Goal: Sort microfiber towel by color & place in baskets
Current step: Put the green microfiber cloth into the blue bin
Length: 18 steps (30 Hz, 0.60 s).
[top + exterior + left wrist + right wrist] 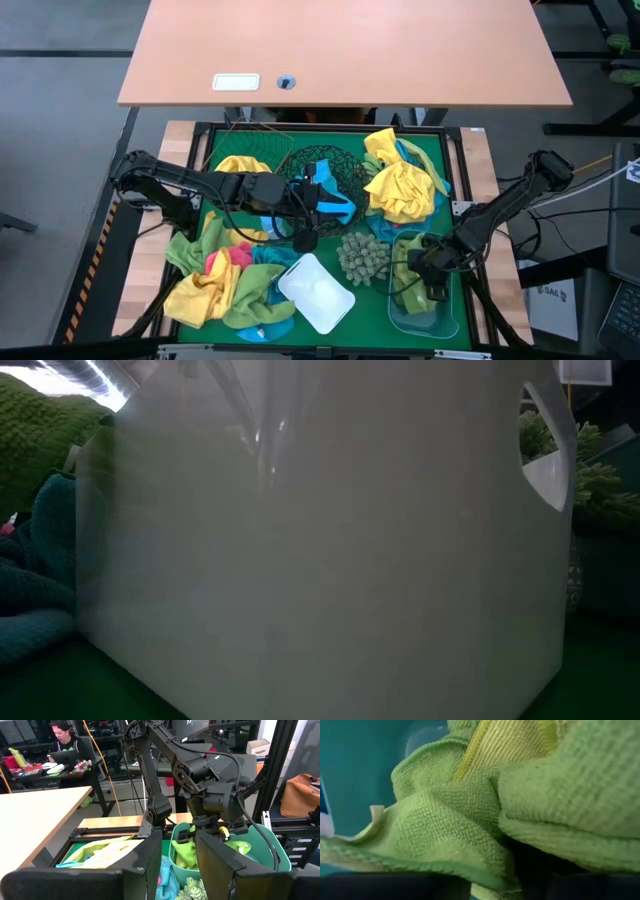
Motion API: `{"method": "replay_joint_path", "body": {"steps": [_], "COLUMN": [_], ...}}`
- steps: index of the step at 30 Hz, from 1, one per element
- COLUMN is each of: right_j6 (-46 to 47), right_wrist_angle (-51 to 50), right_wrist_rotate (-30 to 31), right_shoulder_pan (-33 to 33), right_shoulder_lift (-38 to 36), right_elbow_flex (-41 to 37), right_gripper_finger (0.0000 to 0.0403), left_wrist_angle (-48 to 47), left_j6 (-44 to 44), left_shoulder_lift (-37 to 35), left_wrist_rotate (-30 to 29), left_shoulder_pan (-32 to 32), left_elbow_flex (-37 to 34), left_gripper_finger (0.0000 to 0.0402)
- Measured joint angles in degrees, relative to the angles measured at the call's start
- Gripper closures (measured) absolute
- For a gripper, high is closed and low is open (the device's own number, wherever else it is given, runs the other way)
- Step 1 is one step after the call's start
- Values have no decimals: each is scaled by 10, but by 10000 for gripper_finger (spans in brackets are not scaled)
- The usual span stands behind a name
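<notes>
Top view of the green-matted bench (440,160) with both arms at work. The right tool (432,268) is lowered into the translucent blue tub (425,322) at the mat's front right corner, among lime green towels (470,820) that fill its wrist view; whether its jaws are parted or gripping cloth cannot be told, since the fingers are buried in the fabric. From the left wrist view the same tool (210,827) sits just above the green cloth in the tub (270,850). The left tool (305,222) hangs over the mat's centre, beside the round black wire-mesh bowl (345,165), which holds a bright blue towel (330,190); its two fingers (215,865) stand apart with nothing between them. A heap of yellow towels (400,185) lies right of the bowl, and a mixed pile of yellow, green and pink towels (215,275) occupies the front left. The white tub (318,290) stands at centre front, near the spiky grey-green ball (362,258). A person (67,742) sits at a desk in the room behind.
</notes>
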Motion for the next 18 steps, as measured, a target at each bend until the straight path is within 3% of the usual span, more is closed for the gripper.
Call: {"method": "replay_joint_path", "body": {"steps": [5,12,18], "right_j6": [7,21,7], "right_wrist_angle": [-4,-9,-88], "right_wrist_rotate": [-41,-72,-31], "right_shoulder_pan": [-1,-1,-1], "right_shoulder_lift": [0,0,0], "right_elbow_flex": [3,59,124], "right_gripper_finger": [231,226,227], "left_wrist_angle": [0,0,0], "left_j6": [0,0,0], "left_shoulder_lift": [0,0,0], "left_wrist_rotate": [0,0,0], "left_shoulder_pan": [0,0,0], "left_elbow_flex": [0,0,0], "left_gripper_finger": [288,288,288]}}
